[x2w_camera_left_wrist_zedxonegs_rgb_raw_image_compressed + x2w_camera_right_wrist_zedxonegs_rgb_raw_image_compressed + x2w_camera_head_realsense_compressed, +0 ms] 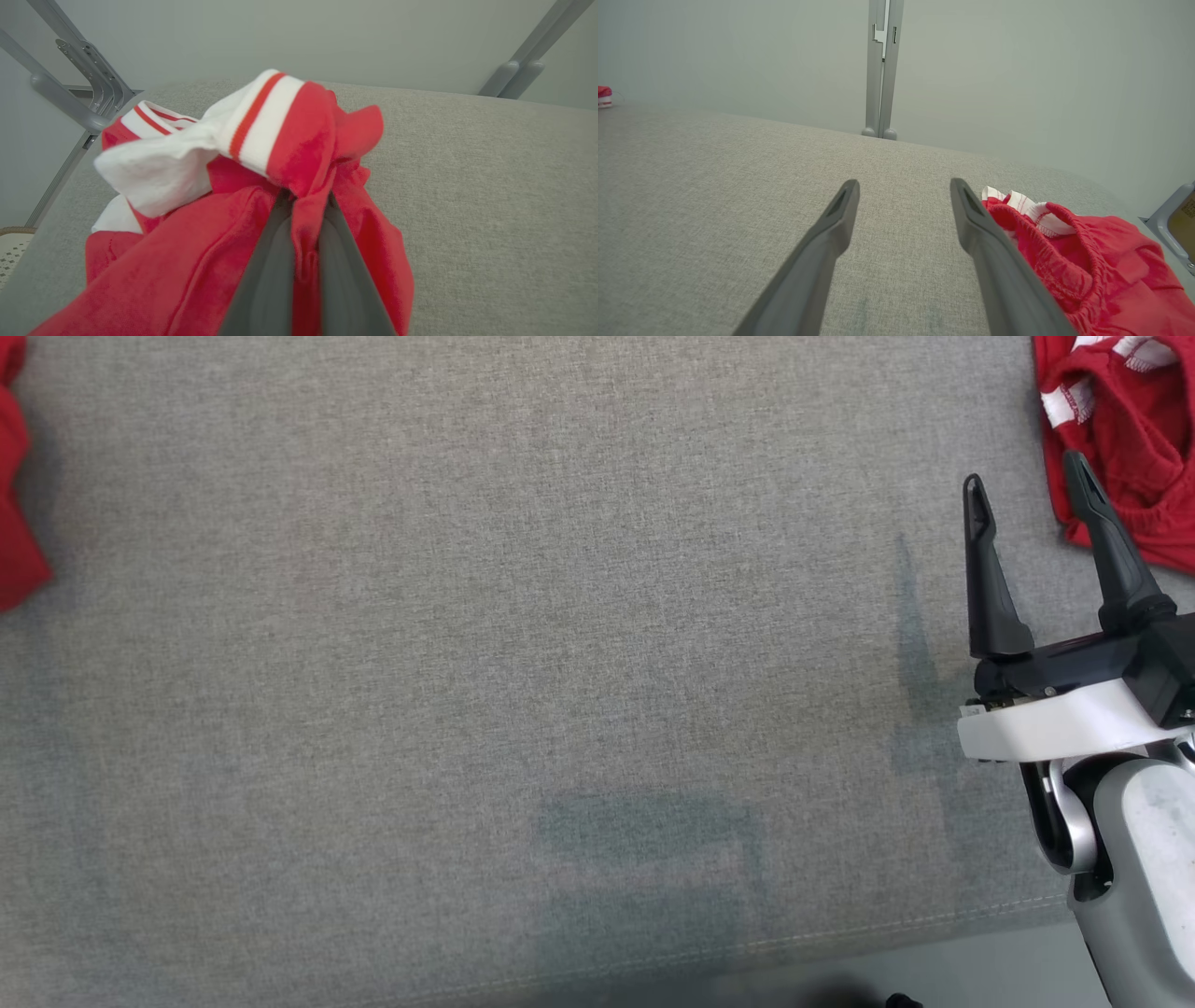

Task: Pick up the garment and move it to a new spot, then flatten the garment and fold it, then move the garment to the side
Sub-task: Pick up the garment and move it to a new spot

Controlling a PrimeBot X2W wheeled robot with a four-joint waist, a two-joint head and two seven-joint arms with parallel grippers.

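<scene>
- Left gripper (306,201): jaws clenched on a fold of the garment (187,261). The red cloth is pinched between the two dark fingers (275,261) and runs down the narrow gap between them.
- Garment: red with white cuffs that carry red stripes. In the left wrist view it is bunched up over and around the fingers, with one striped cuff (261,121) at the top centre and another at the upper left.
- Head view: a strip of the garment (14,523) shows at the left edge of the frame, lying on the grey fabric surface (467,616).
- Right gripper (1024,476): jaws released, fingers spread wide with nothing between them. It sits at the right side of the head view, fingertips pointing up the frame.
- Other red garment (1130,439): upper right corner of the head view, crumpled, with white trim. The right gripper's outer finger overlaps its edge in the frame; I cannot tell whether they touch.
- Right wrist view: the gripper (904,183) is above bare grey fabric, with the other red garment (1111,261) at the lower right, just beside the right-hand finger.
- Grey metal post (880,70): top centre, behind the surface's far edge.
</scene>
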